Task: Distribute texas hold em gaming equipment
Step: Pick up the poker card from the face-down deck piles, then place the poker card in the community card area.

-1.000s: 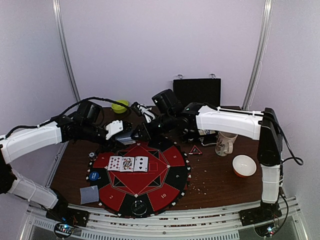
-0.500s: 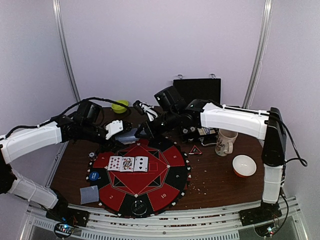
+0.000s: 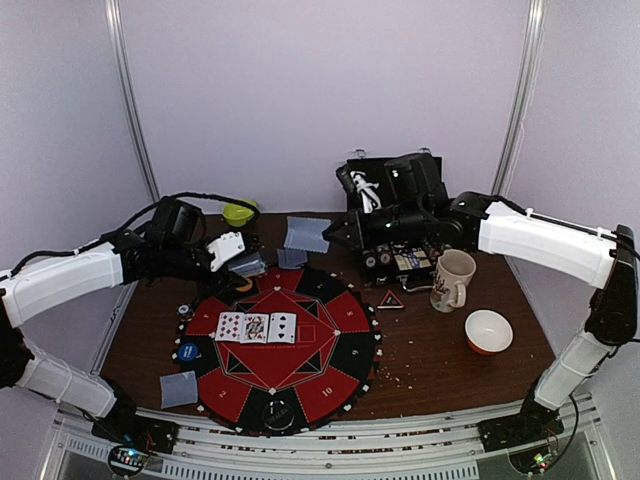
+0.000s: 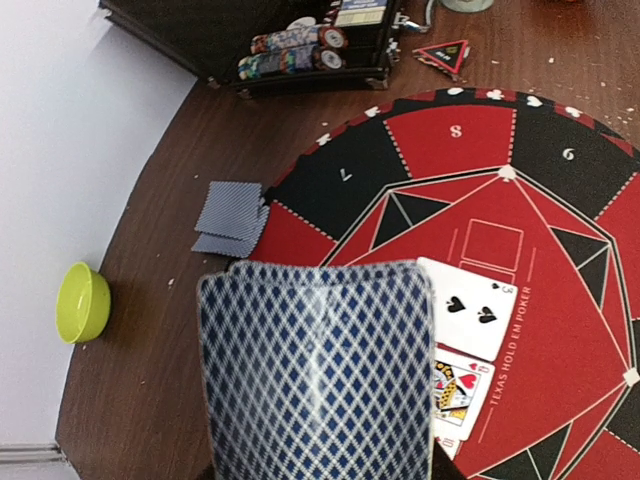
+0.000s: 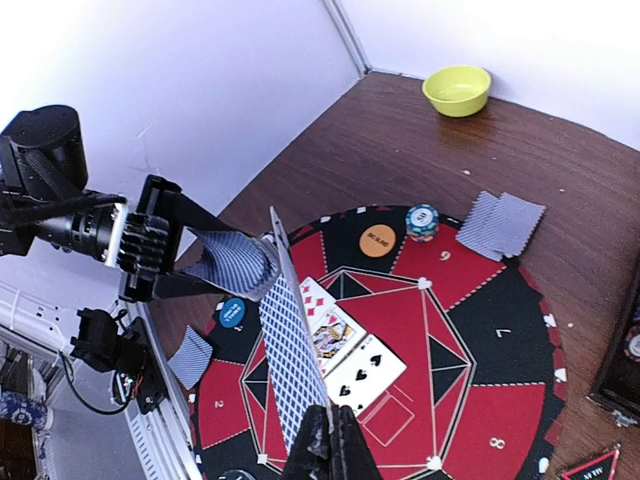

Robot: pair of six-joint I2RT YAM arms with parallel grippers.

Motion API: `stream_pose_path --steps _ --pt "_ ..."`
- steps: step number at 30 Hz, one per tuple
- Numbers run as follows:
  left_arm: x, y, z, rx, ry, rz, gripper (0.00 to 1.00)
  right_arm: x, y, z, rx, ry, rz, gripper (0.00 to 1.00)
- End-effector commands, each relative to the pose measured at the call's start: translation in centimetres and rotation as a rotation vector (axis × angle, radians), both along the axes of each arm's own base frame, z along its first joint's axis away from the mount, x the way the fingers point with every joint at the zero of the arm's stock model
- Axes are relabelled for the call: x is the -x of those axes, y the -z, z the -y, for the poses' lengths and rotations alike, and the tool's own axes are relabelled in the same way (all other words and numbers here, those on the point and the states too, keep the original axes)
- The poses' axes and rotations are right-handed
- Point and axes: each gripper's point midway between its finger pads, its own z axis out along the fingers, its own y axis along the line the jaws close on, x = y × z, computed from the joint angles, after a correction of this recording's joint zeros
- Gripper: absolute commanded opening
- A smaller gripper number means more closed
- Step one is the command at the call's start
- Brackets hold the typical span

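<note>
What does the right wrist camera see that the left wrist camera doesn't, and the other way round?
Only the right wrist view shows the left gripper holding the deck, the right gripper pinching one card, and the orange disc, blue disc and a stack of striped chips on the mat. Only the left wrist view shows the chip rows in the black case. Both show that deck, the green bowl, the face-up cards and two face-down cards.
</note>
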Motion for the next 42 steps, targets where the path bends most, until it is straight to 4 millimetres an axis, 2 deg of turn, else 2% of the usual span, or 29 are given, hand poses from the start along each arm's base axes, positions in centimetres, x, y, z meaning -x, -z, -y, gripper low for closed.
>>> stream_pose_path --steps 1,2,3,4,5,6,7,11,14,18,21,25,26,27,29,36,38,40,42 --pt "-3.4 -2.9 -1.4 0.061 -0.151 0.089 0.37 -0.9 3.2 3.3 0.103 0.135 -0.063 0.00" --pt "-3.7 -3.1 -1.6 0.067 -0.170 0.095 0.37 -1.3 4.4 4.5 0.138 0.214 -0.094 0.00" --pt "-4.1 -3.3 -2.0 0.073 -0.190 0.103 0.37 -1.7 4.7 5.2 0.116 0.285 -0.112 0.00" --pt "-4.3 -3.5 -2.2 0.076 -0.204 0.106 0.37 -1.7 5.2 5.7 0.049 0.351 -0.146 0.00" --pt "-4.5 -3.5 -2.3 0.077 -0.216 0.109 0.37 -1.7 4.9 5.5 -0.075 0.403 -0.159 0.00" --pt "-4.7 -3.5 -2.4 0.076 -0.222 0.110 0.37 -0.6 6.7 5.6 -0.159 0.449 -0.192 0.00" --pt "-4.8 -3.5 -2.4 0.075 -0.225 0.109 0.37 -0.4 7.4 5.6 -0.234 0.501 -0.217 0.00" --pt "-4.7 -3.6 -2.4 0.077 -0.223 0.109 0.37 1.0 11.0 3.9 -0.314 0.648 -0.253 0.00" --pt "-4.6 -3.8 -2.5 0.081 -0.223 0.114 0.37 1.8 14.9 2.1 -0.336 0.716 -0.341 0.00" --pt "-4.5 -4.0 -2.5 0.083 -0.221 0.119 0.37 2.3 19.5 1.3 -0.418 0.823 -0.465 0.00" --pt "-4.5 -4.0 -2.5 0.085 -0.218 0.121 0.37 2.7 21.9 0.7 -0.411 0.873 -0.504 0.00" --pt "-4.3 -4.3 -2.5 0.087 -0.213 0.128 0.37 2.6 22.4 0.1 -0.375 0.906 -0.470 0.00" --pt "-4.3 -4.3 -2.6 0.087 -0.214 0.130 0.37 2.7 22.6 0.1 -0.359 0.902 -0.469 0.04" --pt "-4.3 -4.4 -2.6 0.087 -0.215 0.132 0.37 2.8 22.7 0.0 -0.349 0.898 -0.471 0.14" --pt "-4.4 -4.4 -2.7 0.086 -0.217 0.133 0.37 3.3 23.1 -0.2 -0.324 0.876 -0.492 0.22" --pt "-4.4 -4.4 -2.8 0.089 -0.216 0.131 0.37 6.6 24.1 -0.5 -0.213 0.711 -0.578 0.31" --pt "-4.4 -4.3 -2.8 0.088 -0.214 0.128 0.37 7.5 24.4 0.6 -0.149 0.687 -0.591 0.33" --pt "-4.4 -4.2 -2.7 0.088 -0.213 0.126 0.37 7.8 23.4 1.5 -0.153 0.645 -0.608 0.35" --pt "-4.4 -4.2 -2.7 0.088 -0.210 0.124 0.37 7.6 23.0 2.5 -0.085 0.614 -0.607 0.38"
